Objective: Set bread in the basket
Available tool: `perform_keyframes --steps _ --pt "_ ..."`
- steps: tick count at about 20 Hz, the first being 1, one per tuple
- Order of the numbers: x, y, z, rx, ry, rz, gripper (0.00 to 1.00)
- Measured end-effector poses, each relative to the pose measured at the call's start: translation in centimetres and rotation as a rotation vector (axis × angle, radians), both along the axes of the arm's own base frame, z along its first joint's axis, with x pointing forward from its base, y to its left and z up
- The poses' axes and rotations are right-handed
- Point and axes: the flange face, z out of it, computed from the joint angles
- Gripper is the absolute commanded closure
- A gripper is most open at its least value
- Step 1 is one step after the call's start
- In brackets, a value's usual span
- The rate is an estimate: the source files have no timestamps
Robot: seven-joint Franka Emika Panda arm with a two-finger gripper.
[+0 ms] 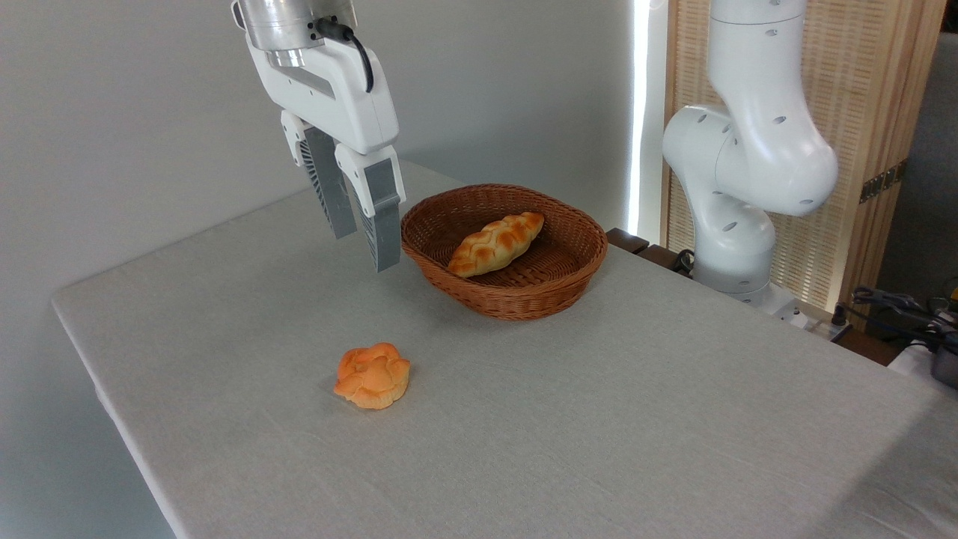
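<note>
- The bench [224, 314], covered in pale grey cloth, is being shown with its left corner at about 9 o'clock and a long edge running down toward 6 o'clock; that edge is being kept well clear of all objects.
- A small orange flower-shaped bun [373, 376] is being left on the cloth at about 7 o'clock from the basket, well apart from it; it is not being treated as the task's thing.
- The hand [364, 243] is being held above the bench at about 9 o'clock from the basket, well above the rim, with its fingers spread apart and nothing held between them.
- The basket [479, 293] is being seen near the bench's far edge, and the bread [495, 244] is being carried inside it, lying slantwise on the woven floor, its ends pointing toward 2 and 8 o'clock.
- The placing is being judged as done; the hand is already being held well above the rim, and no lift is being called for now.
- Open room is being offered at 9 o'clock and overhead; the arm's base [733, 247] at 3 o'clock is being judged the tighter side.
</note>
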Motion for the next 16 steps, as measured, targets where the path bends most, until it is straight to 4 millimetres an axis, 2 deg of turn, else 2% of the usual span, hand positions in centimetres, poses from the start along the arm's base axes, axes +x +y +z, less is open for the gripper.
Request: perform_keyframes --steps 16 --pt "0.03 0.15 0.06 0.02 -0.004 -0.001 0.0"
